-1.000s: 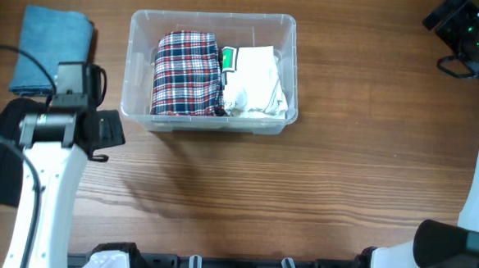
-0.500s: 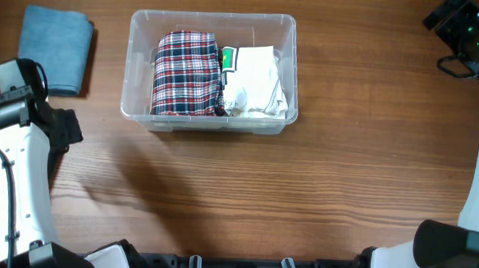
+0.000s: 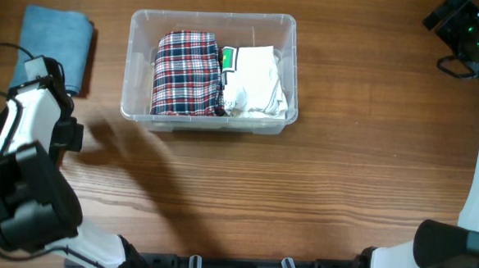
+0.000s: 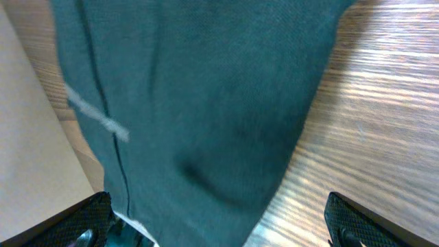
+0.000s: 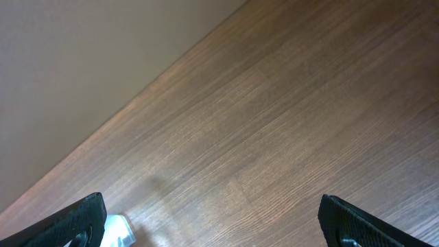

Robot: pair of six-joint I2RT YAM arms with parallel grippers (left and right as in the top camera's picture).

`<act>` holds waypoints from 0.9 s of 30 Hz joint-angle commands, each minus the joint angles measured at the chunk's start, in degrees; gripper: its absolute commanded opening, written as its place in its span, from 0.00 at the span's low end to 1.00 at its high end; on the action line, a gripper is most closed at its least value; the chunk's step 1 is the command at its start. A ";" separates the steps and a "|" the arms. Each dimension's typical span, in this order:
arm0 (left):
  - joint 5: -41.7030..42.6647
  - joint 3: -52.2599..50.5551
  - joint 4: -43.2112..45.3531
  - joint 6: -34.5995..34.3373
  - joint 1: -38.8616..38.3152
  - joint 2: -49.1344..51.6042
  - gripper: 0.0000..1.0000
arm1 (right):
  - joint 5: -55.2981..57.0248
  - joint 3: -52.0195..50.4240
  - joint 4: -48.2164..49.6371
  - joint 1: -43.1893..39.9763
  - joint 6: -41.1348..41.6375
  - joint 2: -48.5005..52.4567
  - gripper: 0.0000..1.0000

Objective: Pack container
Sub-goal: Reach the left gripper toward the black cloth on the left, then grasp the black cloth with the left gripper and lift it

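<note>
container (image 3: 213,16) holding plaid garment (image 3: 188,74), left tool (image 4: 219,223) spread over dark cloth (image 4: 206,103)

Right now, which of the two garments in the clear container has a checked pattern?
The plaid garment in red, white and navy; the white garment beside it in the container is plain.

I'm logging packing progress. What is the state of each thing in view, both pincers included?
Clear rectangular plastic container: open, partly filled.
Red-and-blue plaid garment: folded, inside the container.
White garment: folded, inside, beside the plaid one.
Light blue cloth: folded, on the wooden table, outside the container.
Dark teal cloth: below the left pincer, ungripped.
Left pincer: open.
Right pincer: open, empty.
</note>
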 commanded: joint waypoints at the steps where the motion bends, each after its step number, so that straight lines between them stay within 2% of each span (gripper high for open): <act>1: -4.48 -0.46 1.99 1.38 -0.31 3.13 0.99 | 0.57 -0.15 0.04 -0.13 0.55 0.20 1.00; 5: -8.74 -5.49 9.11 5.70 -0.26 3.23 1.00 | 0.57 -0.15 0.04 -0.13 0.55 0.20 1.00; 7: -12.02 -9.46 15.37 6.32 -0.28 3.23 1.00 | 0.57 -0.15 0.04 -0.13 0.52 0.20 1.00; 10: -12.76 -13.55 22.01 8.76 -0.26 3.23 0.99 | 0.57 -0.15 0.04 -0.13 0.57 0.20 1.00; 15: -15.61 -15.45 34.05 10.54 -0.04 3.26 1.00 | 0.57 -0.15 0.04 -0.13 0.57 0.20 1.00; 20: -2.43 -15.45 35.23 10.51 0.00 3.26 1.00 | 0.57 -0.15 0.04 -0.13 0.55 0.20 1.00; 23: -2.36 -15.45 38.01 10.54 0.48 3.26 1.00 | 0.57 -0.15 0.04 -0.13 0.55 0.20 1.00; 24: -4.35 -15.45 38.53 10.54 0.68 3.26 0.98 | 0.57 -0.15 0.04 -0.13 0.55 0.20 1.00; 27: -7.85 -15.45 39.32 10.54 1.77 3.23 0.77 | 0.57 -0.15 0.04 -0.13 0.55 0.20 1.00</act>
